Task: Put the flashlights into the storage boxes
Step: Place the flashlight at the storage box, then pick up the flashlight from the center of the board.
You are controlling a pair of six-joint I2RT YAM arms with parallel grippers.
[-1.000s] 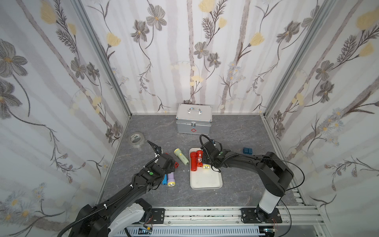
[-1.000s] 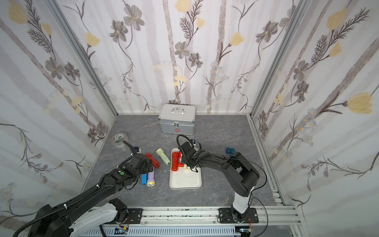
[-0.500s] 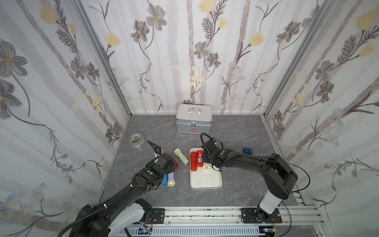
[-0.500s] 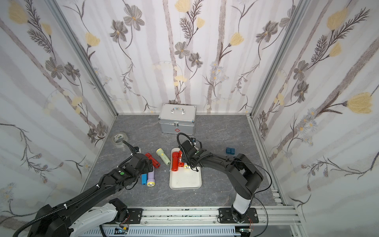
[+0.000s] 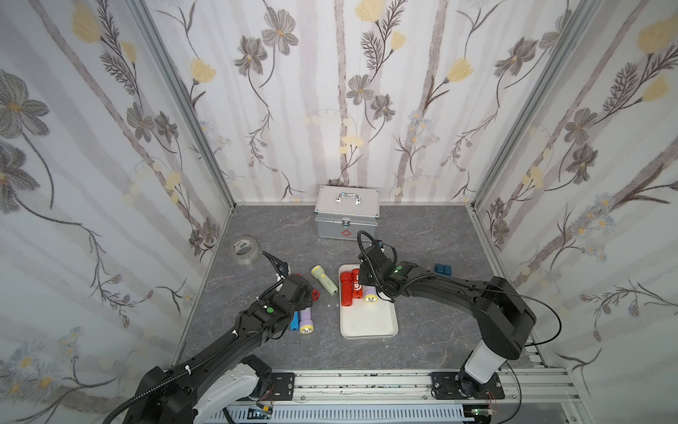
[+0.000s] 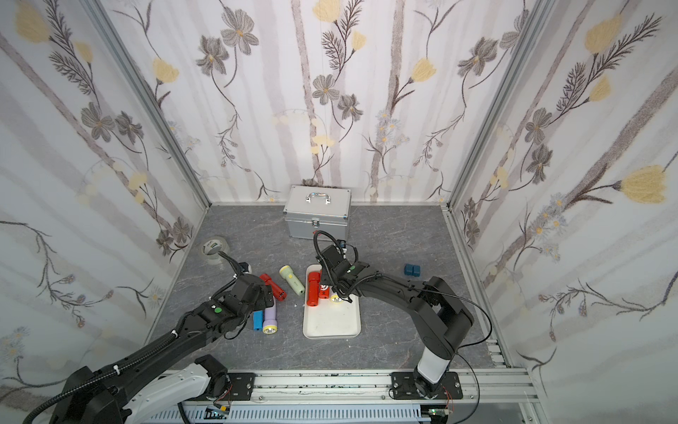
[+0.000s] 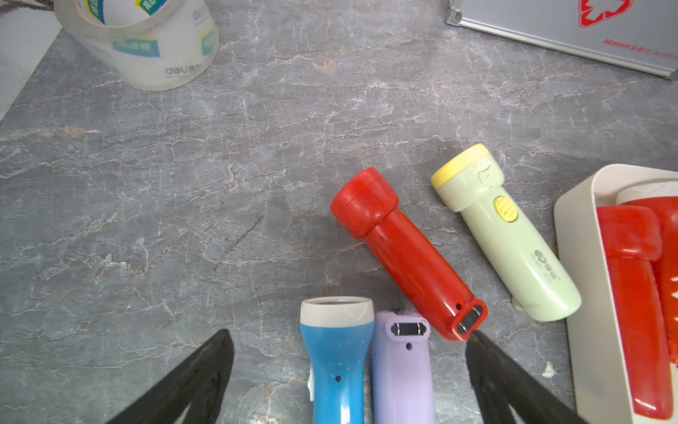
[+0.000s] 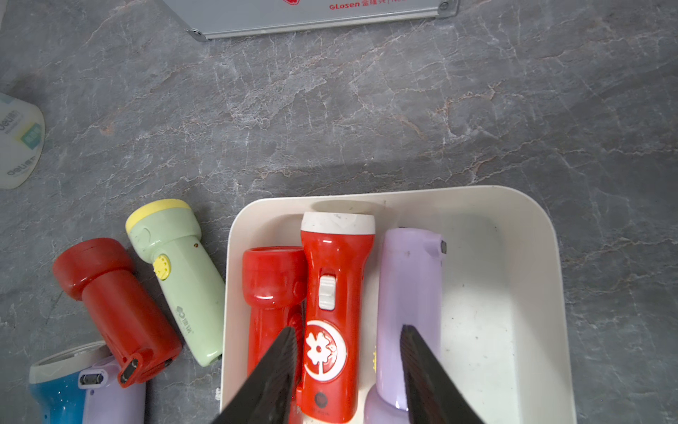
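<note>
Your right gripper (image 8: 347, 328) hangs over the white tray (image 8: 513, 279), at the end nearer the silver case (image 5: 346, 213). Its fingers are parted and clamp nothing. The red torch with the flower badge (image 8: 335, 264) shows between them, and one finger overlaps the lilac torch (image 8: 409, 279) beside it. A plain red torch (image 8: 273, 279) lies on the flower one's other side, so three sit side by side in the tray.

Your left gripper (image 7: 348, 333) is spread wide above the table (image 7: 183, 183). The blue torch (image 7: 335, 352) and a second lilac torch (image 7: 401, 367) lie together between its fingers, ungripped. Past them, a third red torch (image 7: 407, 253) and the pale green torch (image 7: 510, 242) lie slanted on the table. The green one's tail is right by the tray wall, but you can't tell whether it touches.
</note>
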